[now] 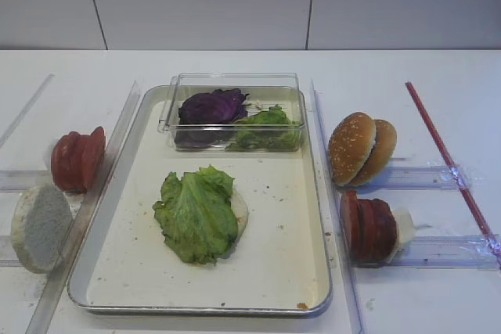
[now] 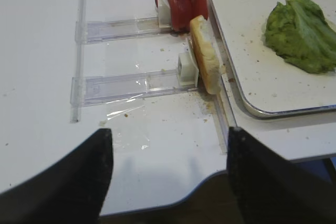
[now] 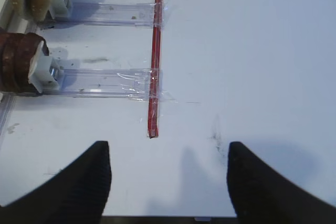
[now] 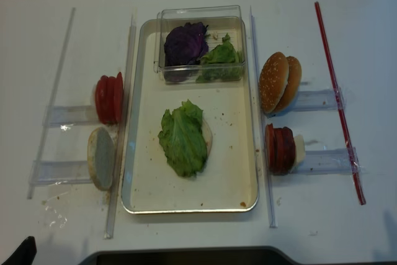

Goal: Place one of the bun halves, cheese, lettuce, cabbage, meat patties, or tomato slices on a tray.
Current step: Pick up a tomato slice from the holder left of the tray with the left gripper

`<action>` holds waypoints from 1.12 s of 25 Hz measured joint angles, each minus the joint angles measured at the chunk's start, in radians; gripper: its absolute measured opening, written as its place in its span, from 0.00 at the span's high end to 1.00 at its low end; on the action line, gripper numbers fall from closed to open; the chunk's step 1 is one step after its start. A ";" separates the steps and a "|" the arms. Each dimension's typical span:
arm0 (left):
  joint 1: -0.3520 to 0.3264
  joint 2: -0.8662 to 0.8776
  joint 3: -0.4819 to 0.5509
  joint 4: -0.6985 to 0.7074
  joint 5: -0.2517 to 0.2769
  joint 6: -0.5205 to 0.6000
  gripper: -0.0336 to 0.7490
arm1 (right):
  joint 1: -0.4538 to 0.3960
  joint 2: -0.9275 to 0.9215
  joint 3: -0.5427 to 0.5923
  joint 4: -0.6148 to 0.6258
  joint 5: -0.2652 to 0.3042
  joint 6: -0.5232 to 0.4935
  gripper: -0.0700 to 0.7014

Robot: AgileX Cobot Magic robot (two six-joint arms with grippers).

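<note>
The silver tray (image 1: 316, 193) holds a lettuce (image 1: 197, 215) leaf lying over a pale round piece. More lettuce and the purple cabbage (image 1: 211, 107) sit in a clear box. Left of the tray stand the tomato slices (image 1: 78, 159) and a pale bun half (image 1: 41, 227). To the right are two bun halves (image 1: 362, 149) and the meat patties (image 1: 368, 227). Cheese is out of view. My left gripper (image 2: 169, 148) hangs open and empty over the table's front edge, short of the bun half (image 2: 206, 53). My right gripper (image 3: 169, 150) is open and empty, right of the patties (image 3: 18, 61).
Clear plastic rails (image 2: 131, 85) hold the upright food on both sides. A red strip (image 3: 155, 51) lies taped across the right rails. The clear box (image 1: 235, 84) sits at the tray's far end. Crumbs dot the table by the tray's left front corner (image 2: 262, 111).
</note>
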 joint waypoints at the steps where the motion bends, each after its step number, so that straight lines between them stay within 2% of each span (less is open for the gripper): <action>1: 0.000 0.000 0.000 0.000 0.000 0.000 0.41 | 0.000 0.000 0.000 0.000 0.000 0.000 0.27; 28: 0.000 0.000 0.000 -0.003 0.000 0.000 0.41 | 0.000 0.000 0.000 0.000 0.000 -0.005 0.27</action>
